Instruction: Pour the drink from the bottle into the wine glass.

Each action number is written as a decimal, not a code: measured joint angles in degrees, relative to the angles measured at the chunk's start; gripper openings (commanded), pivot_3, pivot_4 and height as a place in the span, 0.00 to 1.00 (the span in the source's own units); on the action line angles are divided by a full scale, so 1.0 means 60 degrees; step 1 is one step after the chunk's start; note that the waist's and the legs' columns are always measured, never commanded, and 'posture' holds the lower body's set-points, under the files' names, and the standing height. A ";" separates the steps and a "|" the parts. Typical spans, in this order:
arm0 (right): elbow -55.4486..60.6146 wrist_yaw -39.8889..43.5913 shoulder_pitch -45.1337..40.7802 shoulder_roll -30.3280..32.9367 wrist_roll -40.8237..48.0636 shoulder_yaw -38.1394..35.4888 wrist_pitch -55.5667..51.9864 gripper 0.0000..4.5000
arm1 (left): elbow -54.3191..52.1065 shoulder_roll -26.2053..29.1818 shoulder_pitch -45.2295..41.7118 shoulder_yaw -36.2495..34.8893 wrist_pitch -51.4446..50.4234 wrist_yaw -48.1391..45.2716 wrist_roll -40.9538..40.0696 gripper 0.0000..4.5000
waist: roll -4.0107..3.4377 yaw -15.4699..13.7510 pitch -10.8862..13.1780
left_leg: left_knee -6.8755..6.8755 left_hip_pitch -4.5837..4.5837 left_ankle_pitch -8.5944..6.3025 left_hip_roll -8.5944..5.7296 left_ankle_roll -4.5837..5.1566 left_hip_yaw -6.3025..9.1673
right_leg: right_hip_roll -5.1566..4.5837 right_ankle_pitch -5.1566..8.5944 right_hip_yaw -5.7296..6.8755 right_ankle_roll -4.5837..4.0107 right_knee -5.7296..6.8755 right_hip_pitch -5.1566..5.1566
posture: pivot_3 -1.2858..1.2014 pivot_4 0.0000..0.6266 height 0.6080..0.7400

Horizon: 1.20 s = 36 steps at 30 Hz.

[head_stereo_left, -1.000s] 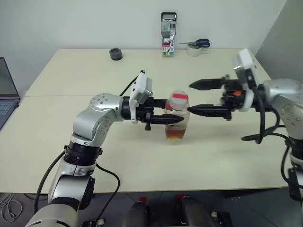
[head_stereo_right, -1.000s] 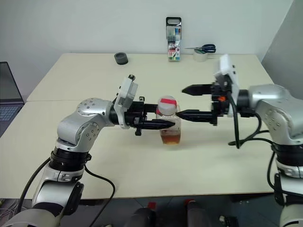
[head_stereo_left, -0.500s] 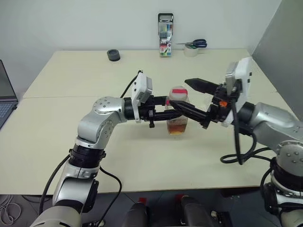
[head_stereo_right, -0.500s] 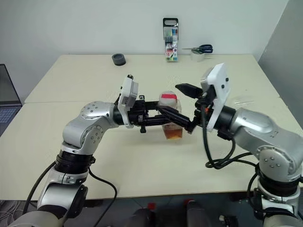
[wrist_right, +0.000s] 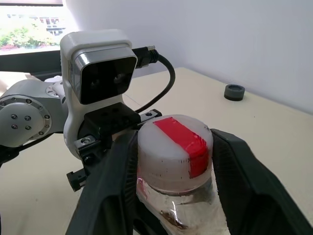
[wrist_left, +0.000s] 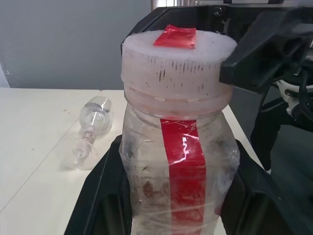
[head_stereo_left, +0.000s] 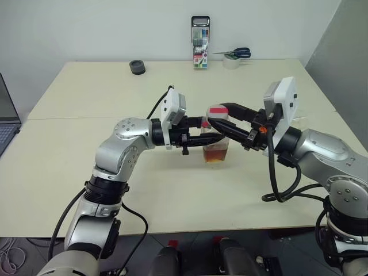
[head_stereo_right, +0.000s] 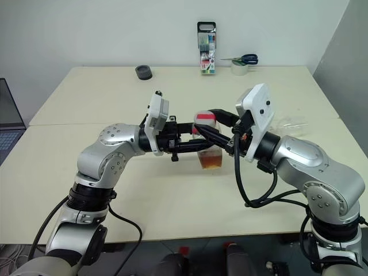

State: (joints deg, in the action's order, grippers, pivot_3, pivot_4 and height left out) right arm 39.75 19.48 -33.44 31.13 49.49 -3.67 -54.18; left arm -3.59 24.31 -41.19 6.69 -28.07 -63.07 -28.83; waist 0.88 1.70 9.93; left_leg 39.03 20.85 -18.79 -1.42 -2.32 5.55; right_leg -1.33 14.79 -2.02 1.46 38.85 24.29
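1. Overhead, the left gripper (head_stereo_left: 210, 138) pinches the small clear plastic bottle (head_stereo_left: 217, 144) with its amber drink (head_stereo_left: 215, 155), held above the beige table (head_stereo_left: 86, 103).
2. Left wrist: the clear stemmed wine glass (wrist_left: 90, 132) lies toppled beyond.
3. Right wrist: the right gripper's (wrist_right: 173, 161) fingers flank the red-and-white cap (wrist_right: 175, 147); contact unclear. Uncapping is in hand; next, clamp and twist.

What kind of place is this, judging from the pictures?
Probably an office or a lab room. A plain beige table stands against a white wall; on its far edge are a marker-pen case, scissors and a roll of tape. A laptop sits at one side.
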 measured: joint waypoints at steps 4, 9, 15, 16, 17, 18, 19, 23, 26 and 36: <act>-0.0047 0.0095 0.0007 0.0006 -0.0054 0.0008 0.0075 0.41 | -0.0010 0.0004 0.0000 0.0001 0.0001 0.0010 0.0004 0.40 | 0.0000 -0.0001 0.0000 | 0.0000 0.0000 0.0000 0.0000 0.0000 0.0001 | 0.0000 0.0000 0.0001 0.0000 0.0000 0.0000 | 0.52 0.24 1.00; -0.0787 0.1131 -0.0377 0.0409 0.0141 0.0007 0.0219 0.41 | -0.0171 0.0121 0.0008 0.0001 -0.0123 -0.0017 -0.0037 0.40 | 0.0000 0.0003 0.0000 | 0.0000 -0.0001 -0.0001 -0.0001 0.0002 -0.0003 | 0.0005 0.0000 0.0001 0.0000 0.0000 -0.0001 | 0.52 0.24 1.00; -0.3281 0.4988 -0.1773 0.1579 -0.0150 0.0822 0.1170 0.41 | -0.0555 0.0429 0.0008 0.0033 -0.0542 -0.0417 -0.0315 0.40 | 0.0000 0.0034 0.0001 | -0.0003 -0.0015 -0.0016 0.0002 0.0031 -0.0020 | 0.0024 0.0000 0.0012 0.0000 -0.0001 -0.0006 | 0.52 0.24 1.00; -0.3898 0.5825 -0.2139 0.1662 -0.0425 0.1200 0.1563 0.41 | -0.0557 0.0530 0.0006 0.0038 -0.0631 -0.0514 -0.0341 0.40 | 0.0000 0.0052 0.0001 | -0.0004 -0.0017 -0.0016 0.0006 0.0032 -0.0026 | 0.0026 0.0000 0.0014 0.0000 0.0001 -0.0004 | 0.52 0.24 1.00; -0.4315 0.6346 -0.2356 0.1673 -0.0627 0.1422 0.1833 0.41 | -0.0557 0.0573 0.0002 0.0041 -0.0683 -0.0558 -0.0343 0.40 | 0.0000 0.0052 0.0001 | -0.0005 -0.0018 -0.0017 0.0007 0.0033 -0.0023 | 0.0026 0.0000 0.0014 0.0000 0.0001 -0.0005 | 0.52 0.24 1.00; -0.4747 0.6812 -0.2609 0.1669 -0.0800 0.1650 0.2060 0.41 | -0.0556 0.0635 0.0001 0.0035 -0.0715 -0.0613 -0.0345 0.40 | 0.0001 0.0052 0.0001 | -0.0005 -0.0015 -0.0017 0.0008 0.0033 -0.0024 | 0.0025 0.0000 0.0014 0.0000 0.0000 -0.0001 | 0.52 0.24 1.00; -0.5083 0.7194 -0.2831 0.1652 -0.0959 0.1825 0.2238 0.41 | -0.0556 0.0673 0.0001 0.0026 -0.0732 -0.0627 -0.0345 0.40 | 0.0000 0.0051 0.0001 | -0.0004 -0.0013 -0.0013 0.0008 0.0027 -0.0024 | 0.0024 0.0000 0.0012 0.0000 0.0002 0.0000 | 0.52 0.24 1.00; -0.5651 0.7828 -0.3185 0.1690 -0.1275 0.1960 0.2470 0.70 | -0.0556 0.0623 -0.0022 0.0061 -0.0759 -0.0653 -0.0355 0.40 | 0.0001 0.0003 0.0001 | -0.0003 0.0002 -0.0001 0.0002 0.0003 -0.0010 | -0.0003 0.0000 0.0000 0.0000 -0.0015 0.0000 | 0.52 0.24 1.00; -0.5433 0.7809 -0.2841 0.2237 -0.1278 0.1589 0.2163 0.93 | -0.0578 0.0517 -0.0025 0.0163 -0.0737 -0.0661 -0.0361 0.40 | 0.0006 -0.0100 0.0004 | -0.0002 0.0021 0.0000 -0.0004 0.0001 0.0015 | -0.0013 0.0000 0.0021 0.0000 -0.0044 -0.0003 | 0.52 0.24 1.00; -0.1926 0.4557 -0.0313 0.2343 0.0351 -0.1001 -0.0028 1.00 | -0.0913 0.0350 0.0006 -0.0004 -0.0658 -0.0318 -0.0452 0.40 | 0.0010 -0.0068 0.0006 | -0.0007 0.0006 -0.0001 0.0002 0.0001 -0.0007 | -0.0012 0.0000 -0.0004 0.0000 -0.0008 0.0004 | 0.52 0.24 1.00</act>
State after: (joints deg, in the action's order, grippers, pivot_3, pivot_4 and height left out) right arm 28.20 46.82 -35.32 45.19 51.59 -9.68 -54.35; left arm -9.07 26.41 -41.15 6.67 -32.02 -64.98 -31.55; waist 0.95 1.30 9.97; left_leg 38.99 20.88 -18.80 -1.41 -2.31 5.51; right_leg -1.40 14.79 -2.04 1.46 38.80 24.31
